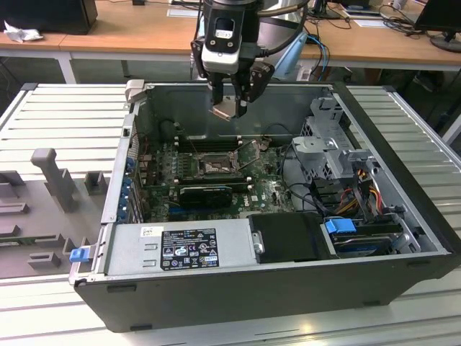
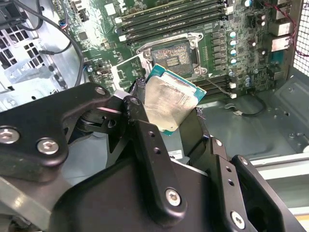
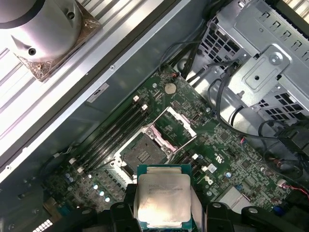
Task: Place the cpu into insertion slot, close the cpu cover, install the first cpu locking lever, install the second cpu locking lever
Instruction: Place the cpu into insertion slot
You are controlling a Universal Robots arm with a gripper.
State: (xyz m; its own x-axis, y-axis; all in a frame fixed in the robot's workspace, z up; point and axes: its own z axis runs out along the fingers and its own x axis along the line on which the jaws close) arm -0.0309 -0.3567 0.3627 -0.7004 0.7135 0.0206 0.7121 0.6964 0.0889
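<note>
My gripper [image 1: 232, 105] hangs over the open computer case, shut on the cpu [image 1: 225, 109], a flat square chip with a tan-grey metallic face. In both wrist views the cpu [image 2: 169, 102] [image 3: 161, 197] sits between the black fingers [image 2: 145, 130], tilted, well above the green motherboard [image 1: 263, 191]. The insertion slot [image 1: 214, 165] [image 2: 175, 54] [image 3: 139, 153] lies bare below, black-framed with a grey pin field. The cpu cover [image 3: 176, 126] [image 2: 126, 72], a silvery windowed frame, stands swung open beside the slot.
Memory slots [image 2: 169, 14] run along both sides of the slot. A metal drive cage [image 1: 328, 140] with cables [image 1: 360, 191] fills the exterior view's right. A power supply [image 1: 180, 249] lines the case front. Grey fixtures [image 1: 54, 180] sit on the ribbed table.
</note>
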